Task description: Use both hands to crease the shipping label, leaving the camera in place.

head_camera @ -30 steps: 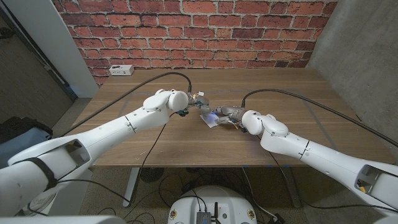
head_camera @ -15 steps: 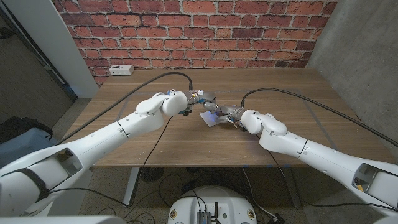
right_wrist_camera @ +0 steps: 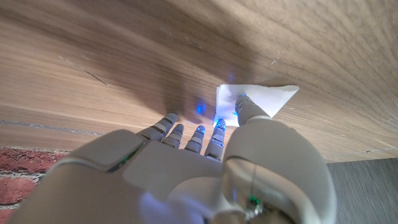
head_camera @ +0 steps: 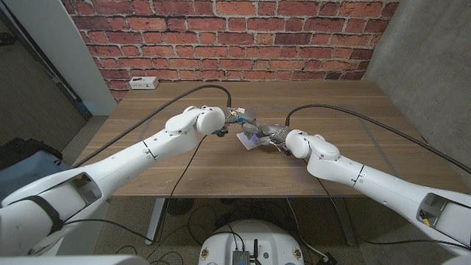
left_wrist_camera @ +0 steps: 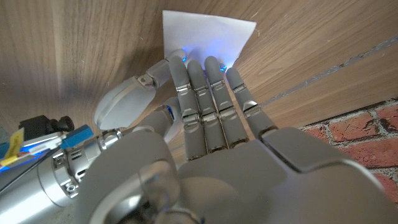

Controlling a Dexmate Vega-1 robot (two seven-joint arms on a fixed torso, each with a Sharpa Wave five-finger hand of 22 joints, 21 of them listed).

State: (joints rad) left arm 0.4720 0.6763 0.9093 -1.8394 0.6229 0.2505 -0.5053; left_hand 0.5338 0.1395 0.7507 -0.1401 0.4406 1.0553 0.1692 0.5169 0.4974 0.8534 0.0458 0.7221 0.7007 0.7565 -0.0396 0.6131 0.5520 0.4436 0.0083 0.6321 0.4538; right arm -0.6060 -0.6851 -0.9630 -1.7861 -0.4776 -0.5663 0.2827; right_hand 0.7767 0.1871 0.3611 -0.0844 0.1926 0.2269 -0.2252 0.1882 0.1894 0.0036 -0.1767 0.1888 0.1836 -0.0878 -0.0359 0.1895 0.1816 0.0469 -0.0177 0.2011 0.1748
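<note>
White label point(left_wrist_camera: 205, 36) lies partly folded under both hands; left hand point(left_wrist_camera: 205, 112) hovers above it while right thumb holds it down, crease unfinished.

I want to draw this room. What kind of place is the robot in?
Probably a lab or workshop, not a home. There's a bare red brick wall, a plain wooden table with a power strip on it, and loose cables on the floor underneath.
</note>
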